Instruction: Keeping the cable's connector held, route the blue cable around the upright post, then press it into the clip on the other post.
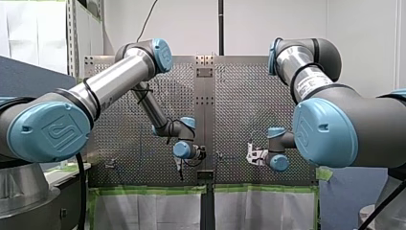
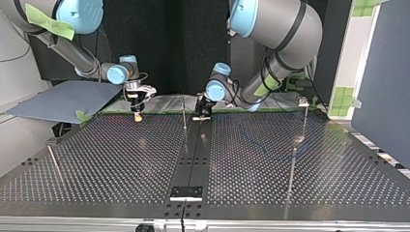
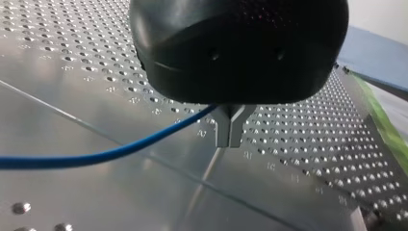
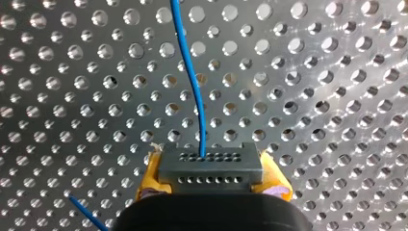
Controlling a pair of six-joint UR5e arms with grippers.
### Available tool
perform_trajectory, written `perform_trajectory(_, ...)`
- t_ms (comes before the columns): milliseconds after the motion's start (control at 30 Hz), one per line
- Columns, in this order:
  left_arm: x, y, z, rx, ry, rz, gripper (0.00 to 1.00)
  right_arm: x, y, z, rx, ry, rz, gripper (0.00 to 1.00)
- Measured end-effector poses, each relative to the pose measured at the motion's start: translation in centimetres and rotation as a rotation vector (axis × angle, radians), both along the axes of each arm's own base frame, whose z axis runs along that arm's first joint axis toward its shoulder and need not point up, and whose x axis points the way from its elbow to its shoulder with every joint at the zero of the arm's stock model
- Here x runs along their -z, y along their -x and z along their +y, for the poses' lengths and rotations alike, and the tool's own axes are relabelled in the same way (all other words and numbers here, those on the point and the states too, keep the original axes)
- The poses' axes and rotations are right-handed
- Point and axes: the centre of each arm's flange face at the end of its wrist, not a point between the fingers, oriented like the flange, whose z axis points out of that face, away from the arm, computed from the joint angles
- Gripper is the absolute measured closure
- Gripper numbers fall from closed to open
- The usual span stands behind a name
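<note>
Where the right wrist view looks along it, my right gripper (image 4: 210, 179) has its yellow pads (image 4: 150, 177) clamped on the connector (image 4: 210, 168), a grey rectangular block with two rows of small holes. The thin, smooth blue cable (image 4: 192, 82) leaves one of those holes and runs across the counter (image 4: 312, 96), a shiny metal sheet drilled with a regular grid of round holes. My left gripper (image 3: 230, 143), a rounded black body with grey metal fingers (image 3: 222, 132), is closed on the cable, which curves away from it in a shallow arc.

In the top view both grippers hang near the counter's far edge. The thin upright post (image 2: 184, 113) stands between them, touching neither. The second post (image 2: 303, 121), with a small clip (image 2: 303, 101) at its top, stands well apart at that view's right, with bare perforated sheet around it. Both forearms slope down from the top edge, wrists bent so the grippers point at the counter.
</note>
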Motion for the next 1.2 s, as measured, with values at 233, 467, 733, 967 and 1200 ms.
perform_trajectory(233, -0.1, -0.5, 0.7, -0.036, -0.057, -0.038, 0.64, -0.1, -0.3, 0.0, -0.013, 0.002, -0.002, 1.00)
perform_trajectory(467, -0.3, -0.9, 0.9, -0.042, -0.108, -0.076, 0.00, -0.1, -0.5, 0.1, -0.017, -0.001, -0.003, 1.00)
perform_trajectory(733, 0.0, 0.1, 0.4, -0.013, -0.199, -0.060, 0.00, 0.0, -0.6, 0.2, -0.022, -0.006, -0.003, 1.00)
perform_trajectory(967, 0.4, 1.2, 0.4, 0.014, -0.297, -0.023, 0.00, 0.0, -0.6, 0.3, -0.023, -0.012, -0.001, 1.00)
perform_trajectory(1200, -0.8, 2.4, -0.5, 0.067, -0.362, -0.013, 0.00, 0.2, -0.5, 0.4, -0.022, -0.026, 0.002, 1.00)
